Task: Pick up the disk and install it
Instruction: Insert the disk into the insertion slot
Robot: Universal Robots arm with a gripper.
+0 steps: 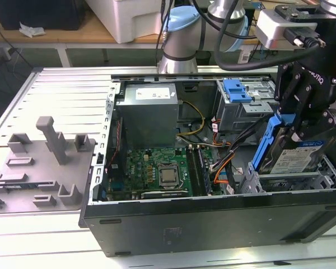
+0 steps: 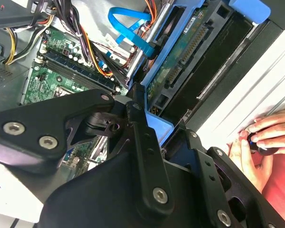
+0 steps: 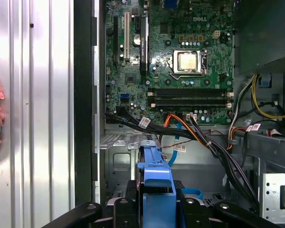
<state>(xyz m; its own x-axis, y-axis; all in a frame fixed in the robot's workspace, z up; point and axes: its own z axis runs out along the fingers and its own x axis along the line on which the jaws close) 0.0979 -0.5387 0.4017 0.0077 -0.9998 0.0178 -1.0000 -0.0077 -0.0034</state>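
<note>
Starting at the exterior view's left, we see a grey moulded fixture (image 1: 42, 162) lying on the ribbed tabletop (image 1: 61, 89), well apart from the work. Next comes the open computer case (image 1: 213, 224), with its power-supply box (image 1: 148, 112) at the back, the motherboard (image 1: 157, 168) on its floor, and a metal cage (image 1: 238, 103) with a blue latch further along. At the exterior view's right, the gripper (image 1: 298, 128) is pinched on the disk (image 1: 301, 156), which hangs tilted just above the drive bay at that end of the case, its lower edge close to the bay's rails. The hold looks to be on the blue bracket (image 3: 156, 190) at the disk's upper edge. We judge the disk stiff and rather dense for its size, with smooth metal faces that could slip. The bare circuit board (image 2: 185, 57) on its underside looks delicate, so we would avoid pressing there. The plastic bracket seems the right place to grip, though it may flex a little, so the drive could swing or twist if it catches on a rail.
</note>
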